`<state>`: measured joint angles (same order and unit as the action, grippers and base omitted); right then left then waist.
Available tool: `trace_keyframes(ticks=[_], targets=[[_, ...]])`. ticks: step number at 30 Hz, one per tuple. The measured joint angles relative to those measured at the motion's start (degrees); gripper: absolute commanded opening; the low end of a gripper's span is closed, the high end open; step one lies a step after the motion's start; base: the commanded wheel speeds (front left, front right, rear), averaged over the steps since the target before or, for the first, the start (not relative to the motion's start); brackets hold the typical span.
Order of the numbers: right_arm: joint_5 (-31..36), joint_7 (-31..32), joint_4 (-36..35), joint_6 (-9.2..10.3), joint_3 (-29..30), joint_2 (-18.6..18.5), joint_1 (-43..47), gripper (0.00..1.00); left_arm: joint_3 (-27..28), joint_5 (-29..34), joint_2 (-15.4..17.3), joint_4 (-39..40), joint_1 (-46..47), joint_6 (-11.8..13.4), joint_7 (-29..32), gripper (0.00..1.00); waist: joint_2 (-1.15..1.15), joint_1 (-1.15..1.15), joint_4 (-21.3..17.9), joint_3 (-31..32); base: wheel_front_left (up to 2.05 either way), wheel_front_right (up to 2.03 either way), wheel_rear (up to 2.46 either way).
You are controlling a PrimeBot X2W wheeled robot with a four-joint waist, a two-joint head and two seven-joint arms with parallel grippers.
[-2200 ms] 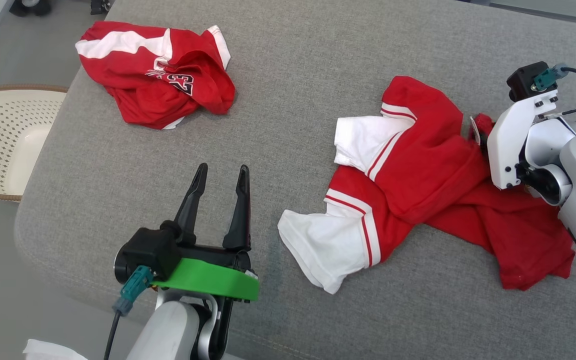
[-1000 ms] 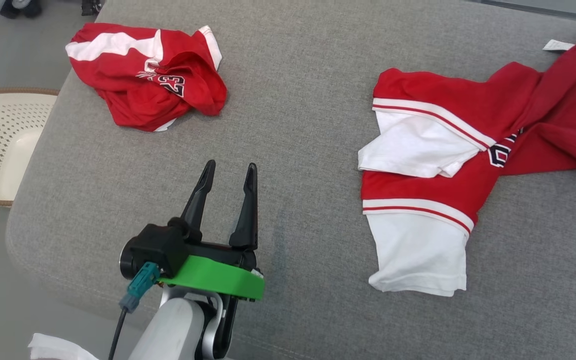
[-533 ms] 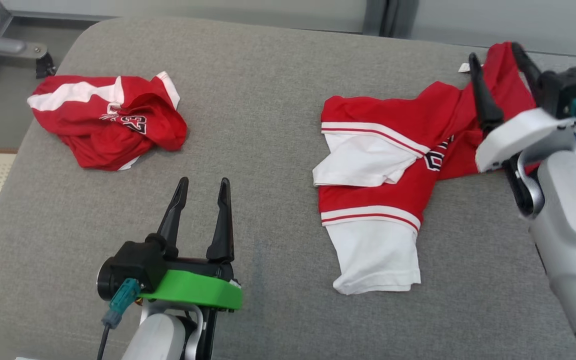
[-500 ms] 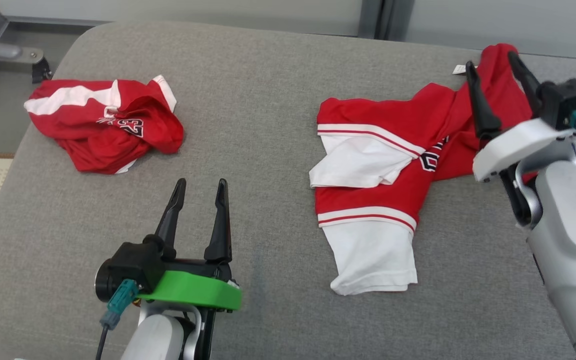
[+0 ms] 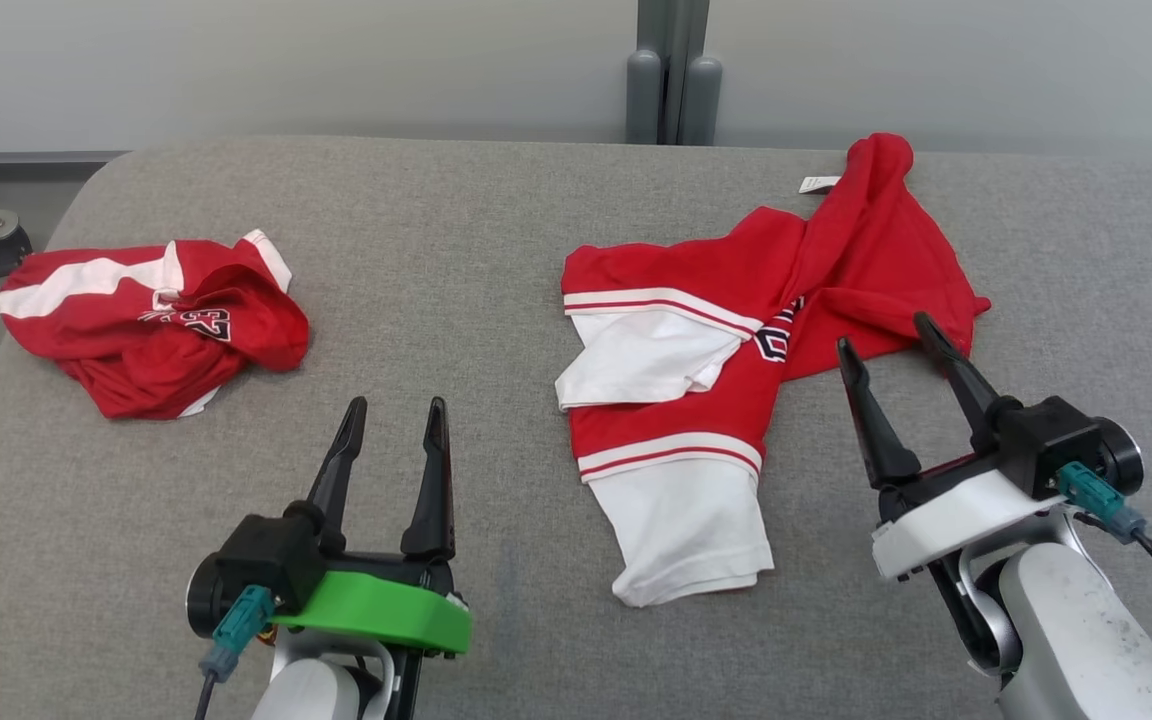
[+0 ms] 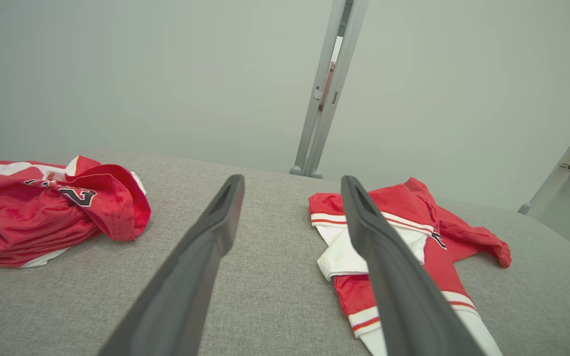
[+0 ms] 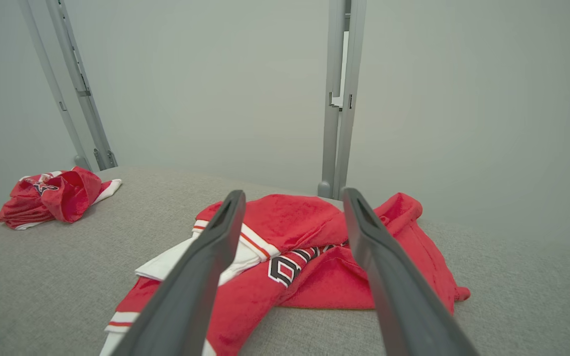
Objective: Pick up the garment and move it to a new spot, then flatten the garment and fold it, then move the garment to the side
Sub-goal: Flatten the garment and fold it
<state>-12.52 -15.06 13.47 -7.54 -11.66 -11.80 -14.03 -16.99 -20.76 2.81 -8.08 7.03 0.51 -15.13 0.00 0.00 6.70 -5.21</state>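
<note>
A red garment (image 5: 736, 340) with white sleeves lies stretched and partly twisted on the grey cushion (image 5: 496, 250), right of centre; it also lies ahead in the left wrist view (image 6: 443, 247) and the right wrist view (image 7: 305, 257). My right gripper (image 5: 884, 345) hovers open just below its right part, nothing between the fingers. Open and empty too, my left gripper (image 5: 394, 412) sits at the lower left, well clear of the cloth.
A second red and white garment (image 5: 151, 325) lies bunched at the cushion's left end, seen also in the left wrist view (image 6: 52, 207). A grey wall with a metal post (image 5: 671, 70) stands behind. Bare cushion lies between the two garments.
My right gripper has let go of the garment and drawn back toward me, now open below it. The head camera has tilted up, bringing the wall into view. The left arm holds still.
</note>
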Motion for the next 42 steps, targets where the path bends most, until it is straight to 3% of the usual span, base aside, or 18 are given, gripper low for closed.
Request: trace_keyframes(ticks=[8,19,37,38,39,40,42], targets=[[4.11,2.5,2.05,0.0,-5.03,-1.33,-2.65,1.0,-0.68,-0.35,0.0,-0.07,0.21,0.01,0.0,1.0,0.0,0.0,1.89,-1.24,0.0,0.0,0.0],[-2.24,11.28,14.91,0.01,-7.47,-0.8,-10.11,1.0,-2.44,-2.12,0.0,-0.3,1.76,0.51,0.0,1.0,0.0,0.0,6.72,-4.02,0.0,0.0,0.0],[-10.68,12.82,24.04,0.0,-10.16,-1.24,-15.6,1.0,-3.38,-3.38,0.01,-0.56,1.96,0.68,0.0,1.0,0.0,0.0,12.07,-6.98,0.0,0.0,0.0],[-10.91,12.46,24.12,0.01,-10.37,-1.34,-15.77,0.44,-3.45,-3.39,0.01,-0.59,1.96,0.68,0.0,1.0,0.0,0.0,12.12,-6.88,0.0,0.0,0.0],[-11.16,12.02,24.12,0.01,-10.69,-1.38,-15.93,0.05,-3.46,-3.39,0.01,-0.64,1.96,0.68,0.0,1.0,0.0,0.0,12.17,-6.74,0.0,0.0,0.0],[-11.24,11.5,24.09,0.0,-10.92,-1.43,-16.1,0.0,-3.46,-3.41,0.01,-0.66,1.96,0.68,0.0,1.0,0.0,0.0,12.22,-6.6,0.0,0.0,0.0],[-11.45,10.82,23.99,0.0,-11.24,-1.61,-16.67,0.0,-3.5,-3.42,0.01,-0.69,1.95,0.69,0.0,1.0,0.0,0.0,12.3,-6.41,0.0,0.0,0.0]])
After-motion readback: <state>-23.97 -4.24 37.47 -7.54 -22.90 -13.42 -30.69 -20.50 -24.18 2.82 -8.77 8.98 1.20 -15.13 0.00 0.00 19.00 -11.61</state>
